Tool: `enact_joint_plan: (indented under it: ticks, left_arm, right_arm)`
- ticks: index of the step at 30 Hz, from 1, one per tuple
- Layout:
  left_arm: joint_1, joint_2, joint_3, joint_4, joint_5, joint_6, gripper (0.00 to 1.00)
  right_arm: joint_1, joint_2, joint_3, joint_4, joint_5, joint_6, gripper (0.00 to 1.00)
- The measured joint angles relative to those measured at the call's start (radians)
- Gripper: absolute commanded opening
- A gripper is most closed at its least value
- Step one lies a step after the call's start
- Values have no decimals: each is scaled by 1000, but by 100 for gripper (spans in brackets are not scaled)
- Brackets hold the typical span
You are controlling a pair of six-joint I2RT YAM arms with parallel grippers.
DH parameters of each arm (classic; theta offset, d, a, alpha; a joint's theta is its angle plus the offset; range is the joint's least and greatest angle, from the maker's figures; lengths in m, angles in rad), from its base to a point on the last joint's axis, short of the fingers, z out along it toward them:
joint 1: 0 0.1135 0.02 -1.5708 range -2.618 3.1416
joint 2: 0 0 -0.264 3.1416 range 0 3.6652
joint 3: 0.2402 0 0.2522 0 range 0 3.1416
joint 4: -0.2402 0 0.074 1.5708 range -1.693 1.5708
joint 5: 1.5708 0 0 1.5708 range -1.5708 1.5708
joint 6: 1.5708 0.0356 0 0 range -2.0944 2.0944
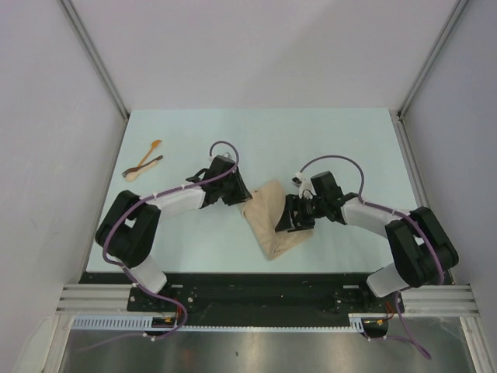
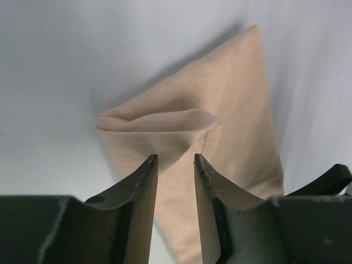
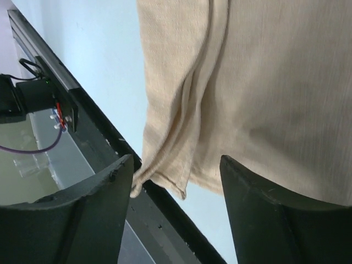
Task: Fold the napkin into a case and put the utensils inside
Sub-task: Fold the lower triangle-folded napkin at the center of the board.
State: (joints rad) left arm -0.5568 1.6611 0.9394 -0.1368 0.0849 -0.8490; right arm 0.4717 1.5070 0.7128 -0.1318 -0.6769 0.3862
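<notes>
napkin (image 1: 272,224): lying folded on the table (image 1: 334,140), about mid-width and toward the near edge, between the two grippers; a tan wedge, not a neat pouch.
napkin, left wrist view (image 2: 231,104): showing a raised folded lip running across the cloth just ahead of the fingertips; the far end is tapering to a corner.
napkin, right wrist view (image 3: 264,82): lying with a soft lengthwise crease; one corner is showing in front of the black rail (image 3: 104,137) at the table's near edge.
left gripper (image 1: 241,197): sitting at the napkin's left edge; in its wrist view (image 2: 175,160) the jaws are standing apart with a narrow gap, cloth showing through it, nothing pinched.
right gripper (image 1: 297,222): hovering over the napkin's right side; in its wrist view (image 3: 176,165) the jaws are standing wide apart, cloth showing between them, not gripping it.
utensils: lying at the far left of the table, well apart from the napkin and both grippers; the light orange spoon (image 1: 151,151) and the darker piece (image 1: 152,162) are crossing each other.
contact: can't tell whether either gripper's fingertips are touching the cloth.
</notes>
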Motion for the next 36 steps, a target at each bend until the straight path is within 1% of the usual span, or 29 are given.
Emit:
enact_joint_plan:
  ticks: [1, 2, 8, 16, 28, 36]
  left_arm:
    - [-7, 1, 11, -1, 0, 6, 38]
    - [-13, 3, 25, -4, 0, 13, 37]
    - [-21, 51, 72, -1, 16, 24, 36]
    - [-23, 131, 116, -41, 17, 40, 36]
    - [-24, 146, 149, -57, -7, 46, 35]
    - [-24, 146, 149, -57, -8, 46, 35]
  right_arm:
    - [5, -24, -19, -7, 5, 0, 76]
    - [8, -40, -33, -8, 8, 1, 99]
    - [55, -121, -130, 8, 20, 43, 100]
    - [119, -153, -159, 35, 84, 90, 97]
    - [158, -224, -179, 63, 100, 146, 98]
    - [182, -208, -196, 84, 113, 162, 93]
